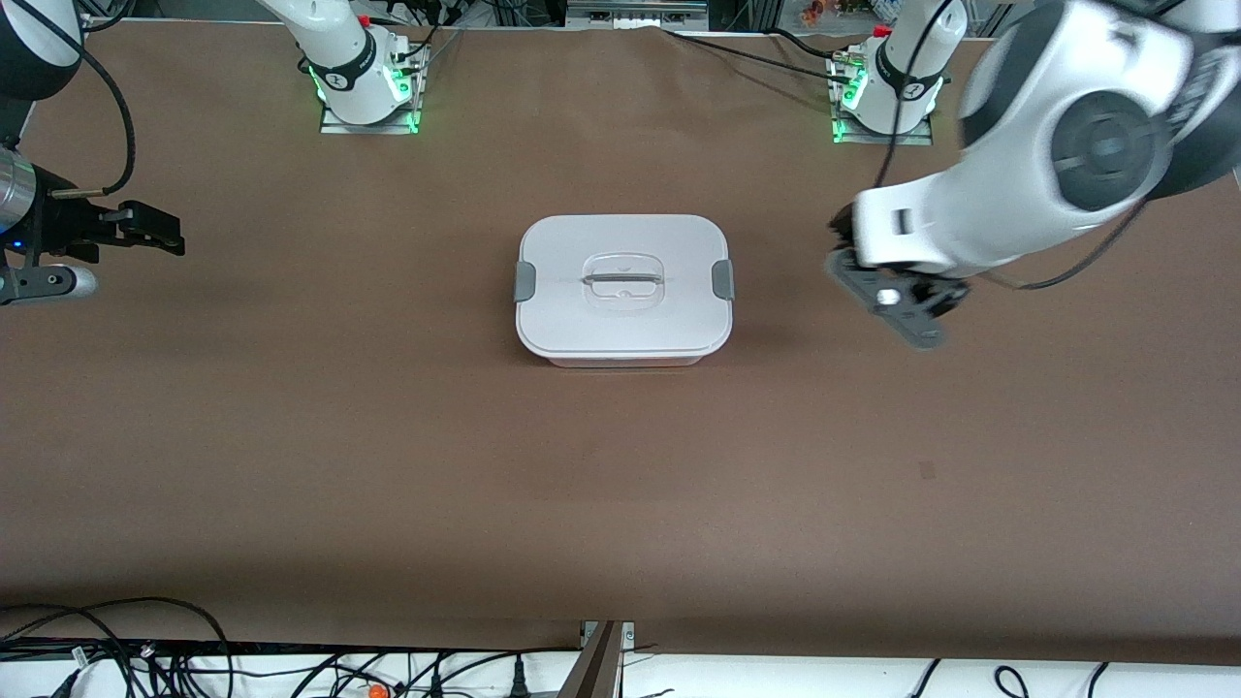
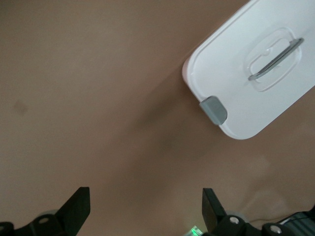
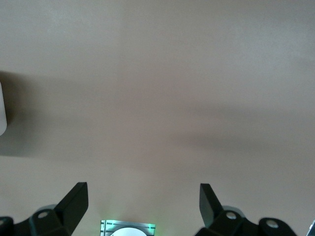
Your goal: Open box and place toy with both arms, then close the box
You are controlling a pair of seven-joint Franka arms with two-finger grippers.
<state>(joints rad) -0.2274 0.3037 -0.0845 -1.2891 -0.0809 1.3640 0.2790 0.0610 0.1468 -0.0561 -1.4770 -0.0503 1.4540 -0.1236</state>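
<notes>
The box (image 1: 623,287) stands in the middle of the brown table with its white lid on. Its two grey side clips (image 1: 525,280) sit against the ends, and the clear handle (image 1: 621,279) lies flat in the lid's centre. The toy is out of view. My left gripper (image 1: 897,308) hangs open above bare table beside the box's end toward the left arm. In the left wrist view that gripper (image 2: 146,197) holds nothing, and the box (image 2: 256,78) with one clip (image 2: 213,109) shows. My right gripper (image 1: 155,233) (image 3: 143,194) is open and empty, off at the right arm's end.
Both arm bases (image 1: 364,82) (image 1: 887,97) stand along the table edge farthest from the front camera. Cables (image 1: 145,659) lie below the nearest edge. A small dark mark (image 1: 927,470) is on the tabletop.
</notes>
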